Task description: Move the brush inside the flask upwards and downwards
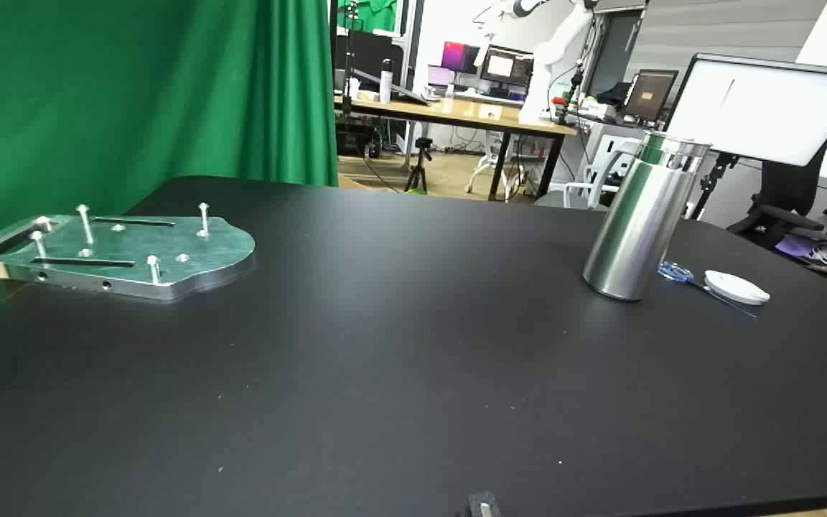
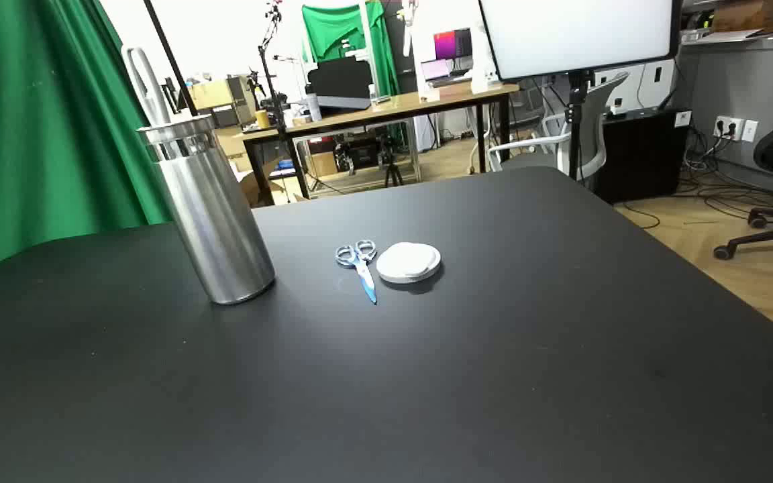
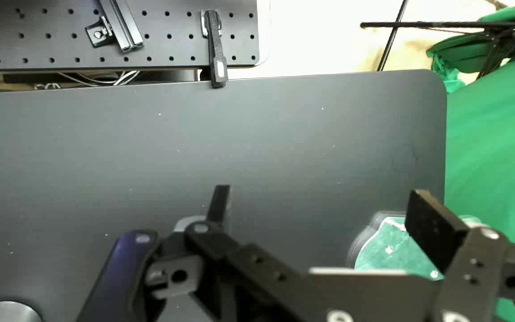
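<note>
The flask (image 1: 639, 222), a tall silver metal cylinder, stands upright on the black table. It also shows in an exterior view (image 2: 215, 208). A rounded silver edge in the wrist view's bottom left corner seems to be the flask (image 3: 5, 313). A pale looped handle, seemingly the brush (image 2: 157, 107), rises at the flask's mouth; its lower part is hidden. A thin line over the white monitor may be the brush (image 1: 728, 93); I cannot be sure. My gripper (image 3: 320, 201) is wide open and empty above the table, away from the flask, and shows in neither exterior view.
Scissors with blue blades (image 2: 363, 272) and a white round lid-like thing (image 2: 408, 263) lie beside the flask. A flat metal plate with upright pegs (image 1: 133, 251) lies near the green curtain (image 1: 133, 93). A black clamp (image 3: 217, 49) sits at a table edge.
</note>
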